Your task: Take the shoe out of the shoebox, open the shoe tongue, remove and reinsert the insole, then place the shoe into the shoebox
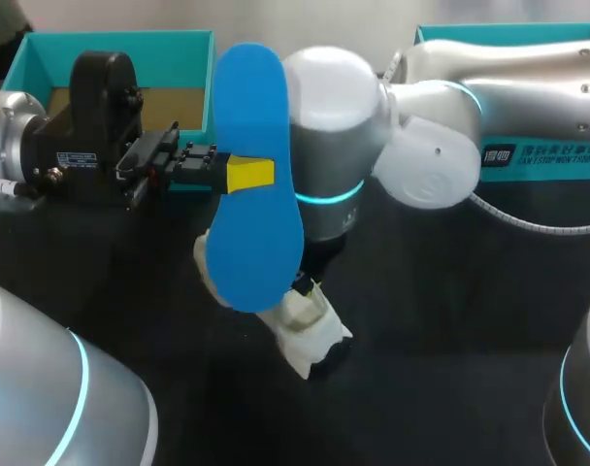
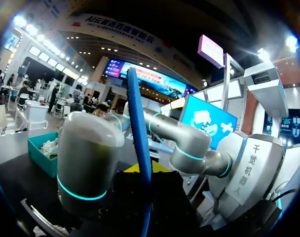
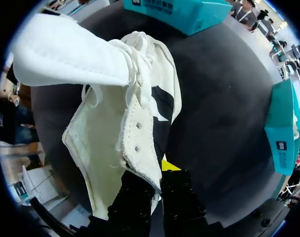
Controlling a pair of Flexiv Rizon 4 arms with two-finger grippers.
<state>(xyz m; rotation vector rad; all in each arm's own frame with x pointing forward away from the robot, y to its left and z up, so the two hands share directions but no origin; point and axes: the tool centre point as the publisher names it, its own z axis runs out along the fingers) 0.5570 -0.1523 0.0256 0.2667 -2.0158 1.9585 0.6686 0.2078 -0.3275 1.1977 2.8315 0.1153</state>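
Half done — my left gripper (image 1: 245, 176) pinches the insole (image 1: 248, 97), my right gripper (image 3: 157, 182) holds the shoe (image 3: 110, 133) — putting back, boxing to go.

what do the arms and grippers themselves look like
The left arm and right arm are rounded grey and white links with glowing cyan rings; the right arm has a grey cable. The left gripper and right gripper are black with yellow tips.
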